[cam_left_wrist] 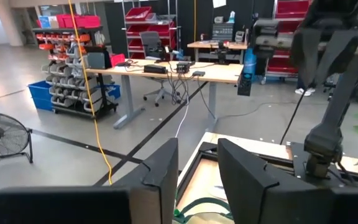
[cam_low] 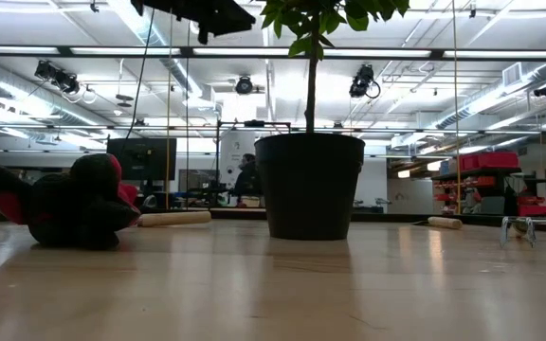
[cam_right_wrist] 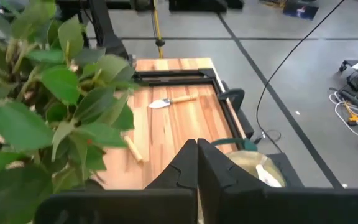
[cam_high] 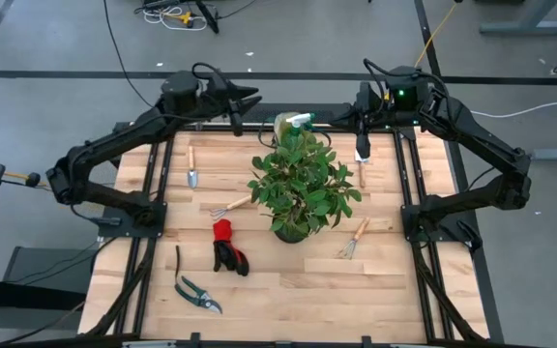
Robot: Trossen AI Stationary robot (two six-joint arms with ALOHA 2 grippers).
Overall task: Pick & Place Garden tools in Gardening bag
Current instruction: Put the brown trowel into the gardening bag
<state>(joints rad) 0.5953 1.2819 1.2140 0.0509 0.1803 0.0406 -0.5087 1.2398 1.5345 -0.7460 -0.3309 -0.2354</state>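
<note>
The left gripper (cam_high: pixel 249 100) hung at the table's far edge beside the gardening bag (cam_high: pixel 288 123), fingers (cam_left_wrist: pixel 160 171) spread with nothing between them. The right gripper (cam_high: pixel 362 147), pressed together and empty, hovered near the bag's other side. Trowel (cam_high: pixel 191 172), hand rake (cam_high: pixel 353 241), gloves (cam_high: pixel 228 247) and pruning shears (cam_high: pixel 197 293) lay on the table. Risk: the potted plant (cam_high: pixel 301 182) crowded the bag, so foliage might snag an arm.
</note>
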